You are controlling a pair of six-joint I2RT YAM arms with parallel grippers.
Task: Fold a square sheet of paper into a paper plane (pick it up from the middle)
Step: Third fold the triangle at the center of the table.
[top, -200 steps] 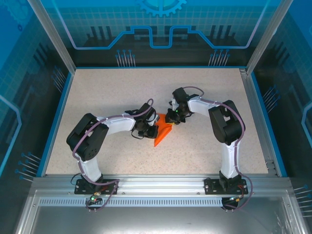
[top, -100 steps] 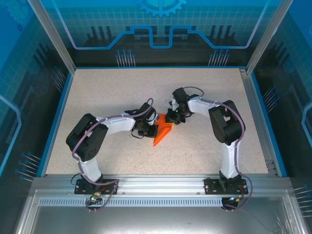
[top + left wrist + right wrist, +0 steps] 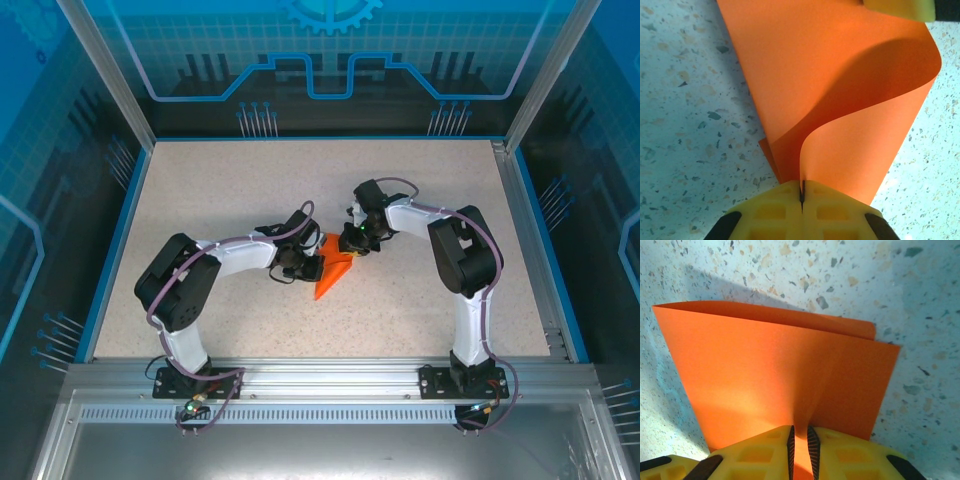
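The orange sheet of paper (image 3: 331, 278) lies mid-table, folded into a narrow pointed wedge like a paper plane, tip toward the near edge. My left gripper (image 3: 312, 264) is at its left side, shut on a raised flap (image 3: 860, 145) that curls up from the layers (image 3: 790, 60) flat on the table; the pinch is at my left gripper (image 3: 801, 192). My right gripper (image 3: 352, 246) is at the wide far end. In the right wrist view my right gripper (image 3: 800, 437) is part open, with a ridge of the paper (image 3: 775, 370) between its jaws.
The speckled tabletop (image 3: 220, 190) has a blue rim and metal frame posts at its corners. A yellow fingertip (image 3: 900, 7) of the right gripper shows at the top of the left wrist view. Both arms bend inward, wrists close together over the paper.
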